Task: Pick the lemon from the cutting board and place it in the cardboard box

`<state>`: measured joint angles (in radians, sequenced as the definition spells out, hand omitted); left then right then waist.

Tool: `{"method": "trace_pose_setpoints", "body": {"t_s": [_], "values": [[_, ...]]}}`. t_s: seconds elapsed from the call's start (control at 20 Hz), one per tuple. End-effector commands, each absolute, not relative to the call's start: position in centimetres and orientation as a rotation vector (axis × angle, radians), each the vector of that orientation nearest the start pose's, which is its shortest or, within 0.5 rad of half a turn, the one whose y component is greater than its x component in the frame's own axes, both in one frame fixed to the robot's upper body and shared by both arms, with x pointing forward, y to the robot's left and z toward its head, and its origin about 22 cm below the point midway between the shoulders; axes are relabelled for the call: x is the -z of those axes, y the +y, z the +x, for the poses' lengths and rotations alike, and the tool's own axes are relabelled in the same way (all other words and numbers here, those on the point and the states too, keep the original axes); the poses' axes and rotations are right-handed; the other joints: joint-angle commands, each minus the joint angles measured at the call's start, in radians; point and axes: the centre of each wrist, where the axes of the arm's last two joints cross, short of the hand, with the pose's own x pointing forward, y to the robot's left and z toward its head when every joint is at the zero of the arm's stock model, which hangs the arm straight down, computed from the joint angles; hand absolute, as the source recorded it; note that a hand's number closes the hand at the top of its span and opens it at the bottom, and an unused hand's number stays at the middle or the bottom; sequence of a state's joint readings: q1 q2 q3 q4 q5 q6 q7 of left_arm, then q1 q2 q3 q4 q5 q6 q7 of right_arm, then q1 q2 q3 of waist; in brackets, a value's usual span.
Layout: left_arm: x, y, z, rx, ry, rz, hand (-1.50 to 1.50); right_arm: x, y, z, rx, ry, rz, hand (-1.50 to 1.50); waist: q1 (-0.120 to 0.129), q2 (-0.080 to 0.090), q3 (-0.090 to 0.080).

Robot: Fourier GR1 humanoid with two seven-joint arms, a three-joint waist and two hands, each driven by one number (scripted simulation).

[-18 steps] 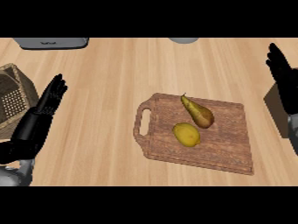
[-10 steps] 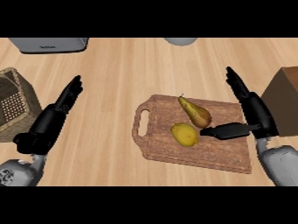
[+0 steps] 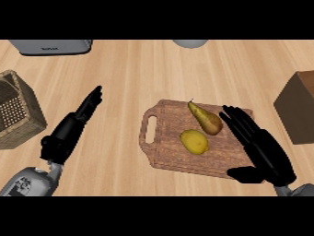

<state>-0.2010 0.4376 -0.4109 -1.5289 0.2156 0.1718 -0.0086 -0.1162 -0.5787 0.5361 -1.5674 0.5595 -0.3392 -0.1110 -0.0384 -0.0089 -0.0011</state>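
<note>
Far left on the wooden counter (image 3: pixel 132 73) there's a wicker basket (image 3: pixel 6 110), partly cut off by the edge, and a grey appliance (image 3: pixel 50 46) sits at the top behind it. Next over is the left hand (image 3: pixel 62 138), just hanging above bare counter with its fingers straight and held together, pointing up and to the right, holding nothing.

In the middle is the cutting board (image 3: pixel 169 156), handle slot on its left side. The lemon (image 3: pixel 194 141) is lying on the board, roughly in its center, with a pear (image 3: pixel 206 119) just beside it toward the back.

The right hand (image 3: pixel 268 154) is over the board's right side, fingers straight and a bit spread, thumb sticking out near the board's front edge. Its fingertips are close to the pear, and it's near the lemon but not touching it.

Far right is the cardboard box (image 3: pixel 309 110), open and well apart from the lemon.
</note>
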Motion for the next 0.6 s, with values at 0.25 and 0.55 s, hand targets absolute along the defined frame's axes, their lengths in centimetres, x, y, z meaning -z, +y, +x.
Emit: {"method": "trace_pose_setpoints", "body": {"t_s": [0.25,0.55], "values": [[-4.9,21.5,26.8,0.435,-1.599,-0.019,0.00,-10.1,-22.0,17.3,-1.384,-1.607,-0.741,-1.50,0.020,-0.001,-0.002],[-3.4,21.3,28.4,0.432,-1.603,-0.046,0.00,-13.4,-21.0,17.3,-1.454,-1.401,-0.615,-1.50,0.034,0.010,-0.001]]}}
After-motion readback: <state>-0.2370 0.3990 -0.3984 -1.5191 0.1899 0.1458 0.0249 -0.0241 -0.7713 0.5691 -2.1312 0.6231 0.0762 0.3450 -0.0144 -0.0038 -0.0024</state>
